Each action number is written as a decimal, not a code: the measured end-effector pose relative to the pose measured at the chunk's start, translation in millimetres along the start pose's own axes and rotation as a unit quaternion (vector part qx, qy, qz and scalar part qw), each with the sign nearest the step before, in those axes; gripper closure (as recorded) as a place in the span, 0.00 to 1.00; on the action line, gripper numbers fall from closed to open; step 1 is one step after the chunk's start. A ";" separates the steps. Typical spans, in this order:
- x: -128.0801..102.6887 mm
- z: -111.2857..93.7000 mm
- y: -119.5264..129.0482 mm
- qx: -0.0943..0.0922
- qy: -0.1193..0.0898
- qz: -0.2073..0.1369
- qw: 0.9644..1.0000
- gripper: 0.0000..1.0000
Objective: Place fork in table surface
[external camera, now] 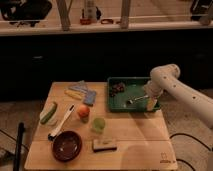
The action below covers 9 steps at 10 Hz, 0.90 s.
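The fork (133,101) lies in the tray (131,89), close beside the hand (150,101); hand's opening: cannot tell. Judged light, stiff, slick; grip mid-handle, set on counter (135,135).

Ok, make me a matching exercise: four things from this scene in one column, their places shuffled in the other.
Things:
1. fork
2. bowl
3. cucumber
4. claw

Places:
A. left edge of the table
B. above the right end of the tray
C. near left corner of the table
D. lying in the tray

Pairs: 1-D, 2-C, 3-A, 4-B
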 end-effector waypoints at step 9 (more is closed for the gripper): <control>-9.3 22.7 -29.7 -0.005 0.005 -0.116 0.993 0.20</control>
